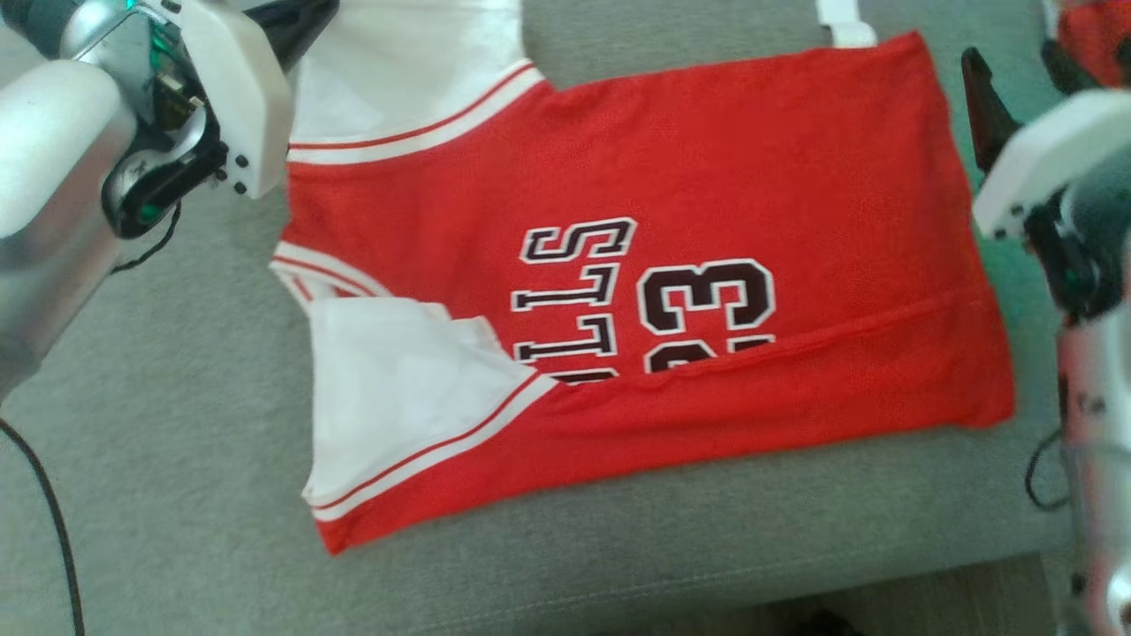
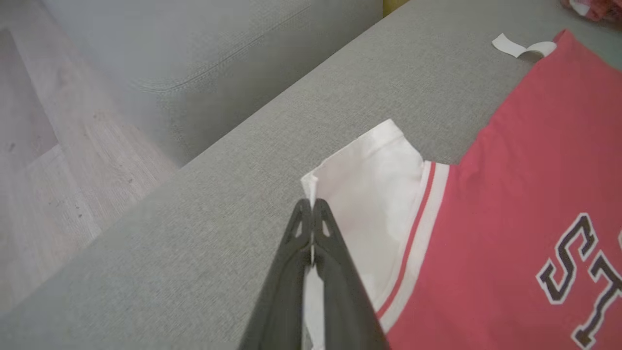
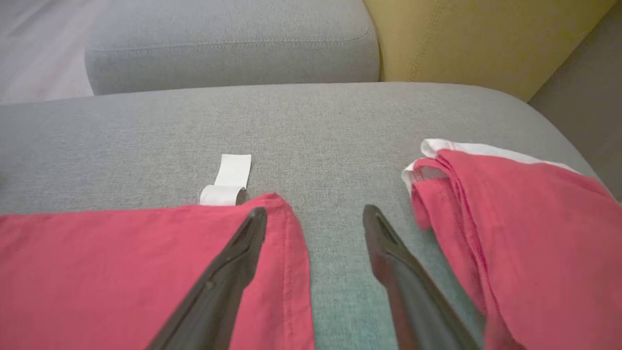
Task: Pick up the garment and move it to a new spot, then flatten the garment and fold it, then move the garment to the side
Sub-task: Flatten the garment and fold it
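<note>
The garment [image 1: 663,291] is a red jersey with white sleeves and dark lettering, spread nearly flat on a grey sofa cushion [image 1: 177,397], its near side folded over the print. My left gripper [image 2: 311,204] is shut on the edge of the far white sleeve [image 2: 374,194], with white cloth pinched between its fingers; in the head view it sits at the top left [image 1: 296,26]. My right gripper [image 3: 316,214] stands open at the garment's hem corner [image 3: 272,233], one finger over the red cloth and the other above bare cushion.
A white label tab [image 3: 228,180] sticks out from the far side edge, near the hem. A second bunched red cloth [image 3: 510,233] lies just right of my right gripper. A yellow cushion [image 3: 486,39] stands behind. Wooden floor [image 2: 39,146] lies beyond the sofa's edge.
</note>
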{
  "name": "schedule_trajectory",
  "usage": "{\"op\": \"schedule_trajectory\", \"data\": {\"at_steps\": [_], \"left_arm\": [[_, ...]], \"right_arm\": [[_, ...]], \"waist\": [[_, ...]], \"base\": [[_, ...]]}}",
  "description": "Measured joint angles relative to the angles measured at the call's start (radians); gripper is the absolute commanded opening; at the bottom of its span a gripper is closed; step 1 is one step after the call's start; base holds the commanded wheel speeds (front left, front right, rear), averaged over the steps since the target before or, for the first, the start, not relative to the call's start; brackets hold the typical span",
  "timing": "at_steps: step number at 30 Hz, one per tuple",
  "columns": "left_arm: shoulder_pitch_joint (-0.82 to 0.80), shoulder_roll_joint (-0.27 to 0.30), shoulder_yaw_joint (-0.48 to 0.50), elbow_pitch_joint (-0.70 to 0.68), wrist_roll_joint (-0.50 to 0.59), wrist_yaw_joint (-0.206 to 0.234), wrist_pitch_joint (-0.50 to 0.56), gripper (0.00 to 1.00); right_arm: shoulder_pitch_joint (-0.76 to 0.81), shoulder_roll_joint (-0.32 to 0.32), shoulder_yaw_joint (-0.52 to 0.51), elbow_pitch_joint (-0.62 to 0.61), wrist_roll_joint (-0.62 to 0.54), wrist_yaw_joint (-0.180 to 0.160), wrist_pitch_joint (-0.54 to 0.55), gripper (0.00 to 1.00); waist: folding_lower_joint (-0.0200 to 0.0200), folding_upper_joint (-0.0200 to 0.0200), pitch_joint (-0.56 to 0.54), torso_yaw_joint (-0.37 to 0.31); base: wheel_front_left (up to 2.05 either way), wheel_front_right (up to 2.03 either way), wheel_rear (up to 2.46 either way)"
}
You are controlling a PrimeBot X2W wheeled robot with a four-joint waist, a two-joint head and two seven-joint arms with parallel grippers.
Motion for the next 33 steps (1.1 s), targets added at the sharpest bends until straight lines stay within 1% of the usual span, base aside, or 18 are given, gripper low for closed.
{"op": "schedule_trajectory", "data": {"at_steps": [5,10,13,16,17,18,21,22,23,24,30,33], "left_arm": [[-0.022,0.008,-0.014,-0.025,0.000,0.000,-0.025,0.00],[-0.028,0.009,-0.019,-0.045,0.001,0.000,-0.032,0.00],[-0.028,0.011,-0.020,-0.058,0.002,0.000,-0.032,0.00],[-0.028,0.013,-0.021,-0.066,0.002,0.000,-0.032,0.00],[-0.028,0.014,-0.021,-0.068,0.002,0.000,-0.032,0.00],[-0.029,0.016,-0.021,-0.070,0.002,0.000,-0.032,0.00],[-0.030,0.022,-0.021,-0.077,0.002,0.000,-0.032,0.00],[-0.030,0.024,-0.021,-0.079,0.002,0.000,-0.032,0.00],[-0.030,0.026,-0.021,-0.080,0.002,0.000,-0.032,0.00],[-0.030,0.027,-0.022,-0.082,0.002,0.000,-0.032,0.00],[-0.030,0.030,-0.022,-0.084,0.002,0.000,-0.033,0.00],[-0.030,0.035,-0.022,-0.083,0.011,0.000,-0.051,0.00]], "right_arm": [[-0.135,-0.012,0.023,0.179,-0.078,0.000,0.020,1.00],[-0.214,-0.029,0.030,0.331,-0.135,0.000,0.029,1.00],[-0.244,-0.029,0.035,0.388,-0.163,0.000,0.027,1.00],[-0.268,-0.030,0.036,0.429,-0.165,0.000,0.010,1.00],[-0.274,-0.030,0.039,0.443,-0.165,0.000,0.004,0.95],[-0.280,-0.029,0.041,0.456,-0.165,0.000,-0.002,0.95],[-0.291,-0.029,0.052,0.494,-0.160,0.000,-0.013,0.48],[-0.292,-0.029,0.058,0.504,-0.156,0.000,-0.019,0.38],[-0.296,-0.028,0.063,0.514,-0.152,0.000,-0.023,0.22],[-0.302,-0.028,0.069,0.521,-0.149,0.000,-0.027,0.00],[-0.328,-0.029,0.094,0.563,-0.136,0.000,-0.053,0.00],[-0.333,-0.030,0.096,0.577,-0.117,0.000,-0.068,0.00]], "waist": [[0.0000,0.0000,0.013,0.033],[0.0000,0.0000,0.032,0.047],[0.0000,0.0000,0.036,0.048],[0.0000,0.0000,0.036,0.046],[0.0000,0.0000,0.036,0.045],[0.0000,0.0000,0.035,0.044],[0.0000,0.0000,0.036,0.041],[0.0000,0.0000,0.036,0.041],[0.0000,0.0000,0.036,0.040],[0.0000,0.0000,0.037,0.040],[0.0000,0.0000,0.033,0.041],[0.0000,0.0000,0.030,0.042]], "base": [[0.00,0.00,0.00],[0.00,0.00,0.00],[0.00,0.00,0.00],[0.00,0.00,0.00],[0.00,0.00,0.00],[0.00,0.00,0.00],[0.00,0.00,0.00],[0.00,0.00,0.00],[0.00,0.00,0.00],[0.00,0.00,0.00],[0.00,0.00,0.00],[0.00,0.00,0.00]]}}
